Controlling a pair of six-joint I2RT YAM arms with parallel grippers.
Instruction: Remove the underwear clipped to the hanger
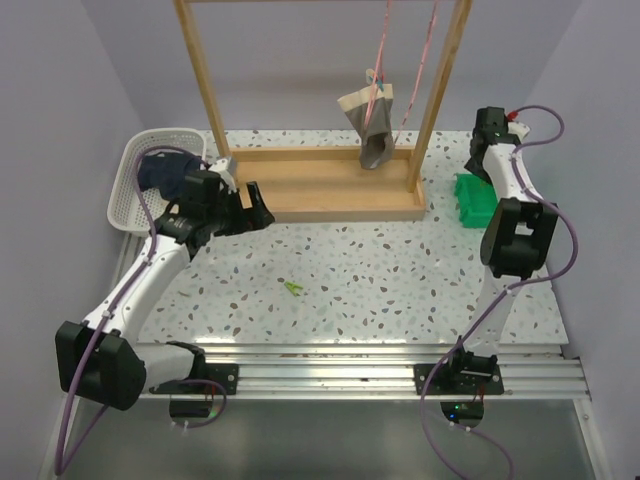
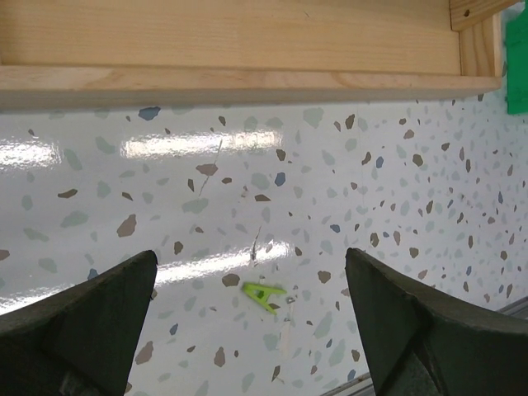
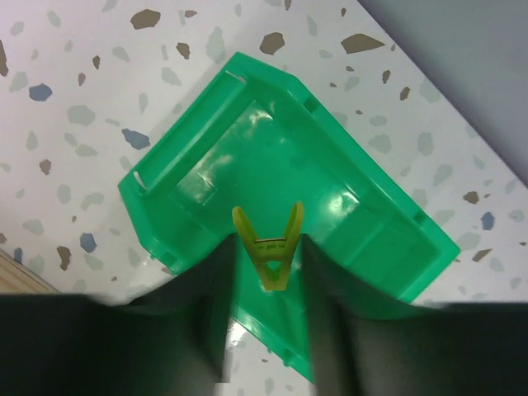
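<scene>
- Hanging from pink cords [image 1: 383, 45] inside the tall wooden frame [image 1: 205, 85], the grey cloth briefs with a beige waistband [image 1: 373, 128] droop in a bunched fold. They sit above the back right part of the frame's shallow wooden base tray [image 1: 320, 195].
- How the grey briefs are fastened to the cords is too small to make out.
- The dark navy cloth briefs [image 1: 163, 172] lie crumpled inside the white plastic lattice basket [image 1: 135, 205]. This basket stands at the back left corner of the white speckled bench [image 1: 400, 290].
- The left gripper [image 2: 247, 260] is spread wide and grasps nothing. It hovers just in front of the left end of the base tray, beside the basket.
- A small lime-green clip [image 1: 291, 288] lies loose on the bench in front of the tray, well apart from both pairs of briefs. The left wrist view shows it on the speckled surface below the gap between the left fingers [image 2: 91, 322].
- The right gripper [image 3: 266, 246] points down over the bright green plastic bin [image 3: 198, 165], which stands at the right edge of the bench beside the frame's right post.
- A yellow-green plastic clip [image 3: 268, 262] sits between the right fingers, its splayed legs against both of them. Whether it is pinched or already loose cannot be told.
</scene>
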